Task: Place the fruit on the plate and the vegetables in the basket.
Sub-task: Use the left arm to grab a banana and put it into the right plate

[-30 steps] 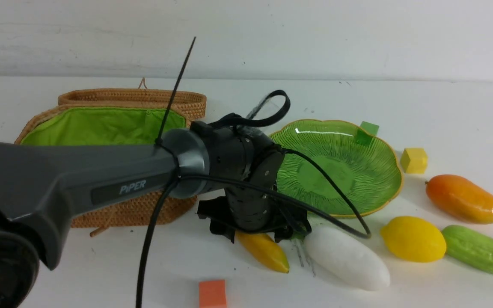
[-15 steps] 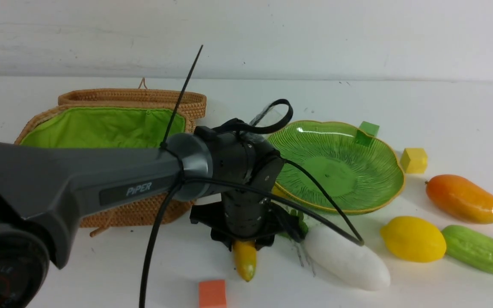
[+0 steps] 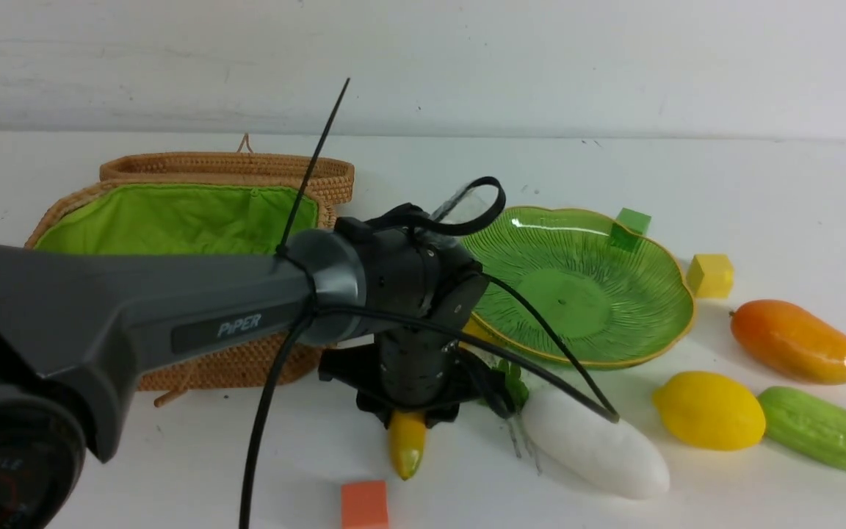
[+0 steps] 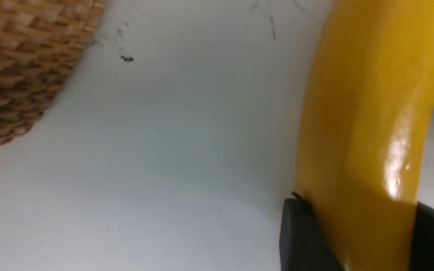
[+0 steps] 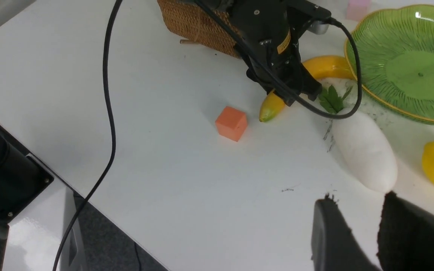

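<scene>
My left gripper [image 3: 410,415] [image 4: 364,229] points down between basket and plate, shut across the middle of the yellow banana [image 3: 407,444] [image 4: 367,113] [image 5: 277,105], which lies low at the table. The green plate [image 3: 584,294] holds nothing. The wicker basket [image 3: 232,364] stands open at the left, its green lining bare where my arm does not hide it. The white radish [image 3: 595,452] [image 5: 364,150], lemon [image 3: 709,409], bumpy gourd [image 3: 827,430] and mango [image 3: 797,342] lie on the table at the right. My right gripper [image 5: 358,199] hovers high up, well away from the radish, open, holding nothing.
An orange cube [image 3: 364,505] sits near the front edge by the banana's tip. A yellow cube [image 3: 711,275] and a green cube [image 3: 632,224] sit beside the plate's far right rim. My left arm's cable [image 3: 555,345] drapes over the plate's near edge.
My left gripper closed on the banana. The banana swung from pointing front-right to pointing straight toward the front under the gripper. The other items stayed put.
</scene>
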Controlling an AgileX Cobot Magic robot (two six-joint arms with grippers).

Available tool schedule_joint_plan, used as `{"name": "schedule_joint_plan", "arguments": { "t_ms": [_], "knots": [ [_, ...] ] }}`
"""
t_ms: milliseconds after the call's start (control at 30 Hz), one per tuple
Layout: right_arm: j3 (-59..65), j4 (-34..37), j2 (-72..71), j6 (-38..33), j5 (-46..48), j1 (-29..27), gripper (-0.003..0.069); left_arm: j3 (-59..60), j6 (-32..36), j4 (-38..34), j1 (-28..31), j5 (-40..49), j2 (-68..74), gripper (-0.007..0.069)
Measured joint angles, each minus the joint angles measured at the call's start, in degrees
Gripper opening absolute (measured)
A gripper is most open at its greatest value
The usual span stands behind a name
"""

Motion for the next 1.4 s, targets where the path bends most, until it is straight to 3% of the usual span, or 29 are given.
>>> {"name": "schedule_joint_plan", "arguments": {
  "t_ms": [500, 733, 967, 1133, 1400],
  "knots": [
    [0.00, 0.55, 0.00, 0.00, 0.00, 0.06, 0.0204, 0.23, -0.64, 1.29, 0.00, 5.51, -10.37, 0.0305],
    [0.00, 0.24, 0.00, -0.20, 0.00, 0.06, 0.0204, 0.36, 7.50, 0.88, -2.27, 6.76, -16.62, 0.0304],
    [0.00, -4.57, 0.00, 2.09, -4.05, 0.06, 0.0204, 0.28, 26.22, 0.09, -3.67, -0.25, -19.16, 0.0304],
    [0.00, -7.69, 0.00, 3.99, -5.48, 0.06, 0.0204, -0.15, 30.17, 0.66, -3.67, -4.00, -19.11, 0.0304],
    [0.00, -16.48, 0.00, 7.82, -9.32, 0.06, 0.0212, -0.67, 36.96, 0.76, -3.34, -24.26, -14.57, 0.0304]
  ]
}}
